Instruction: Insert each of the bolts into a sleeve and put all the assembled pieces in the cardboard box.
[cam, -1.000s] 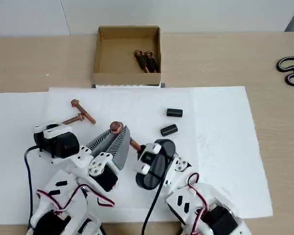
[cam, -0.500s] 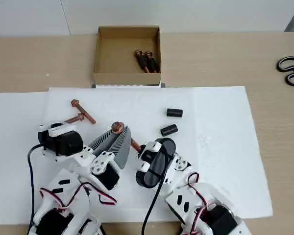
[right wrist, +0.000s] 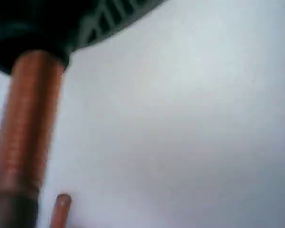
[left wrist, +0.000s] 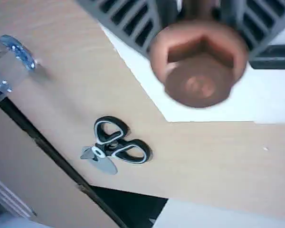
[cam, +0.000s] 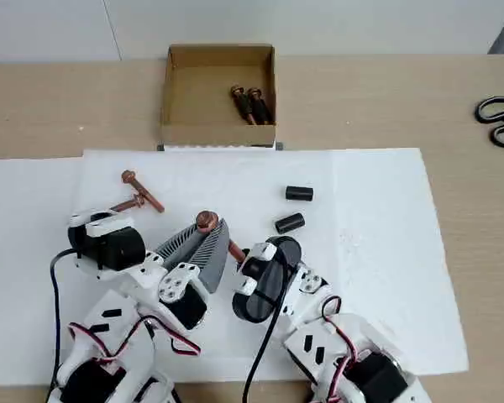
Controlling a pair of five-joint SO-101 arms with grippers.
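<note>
Left gripper (cam: 206, 232) clamps a bolt (left wrist: 197, 66) above the paper, tip meeting a sleeve (right wrist: 12, 214); we cannot tell the right gripper's (cam: 245, 260) state. Misalignment, we judge, risks jamming or dropping.

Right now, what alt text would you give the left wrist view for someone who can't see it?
A copper-coloured hex-head bolt sits clamped in the left gripper, its head facing the camera. Beyond it lie a white paper sheet and black-handled scissors on the tan wooden table.

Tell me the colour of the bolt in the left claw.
Copper-brown bolt; clearest in the left wrist view.
</note>
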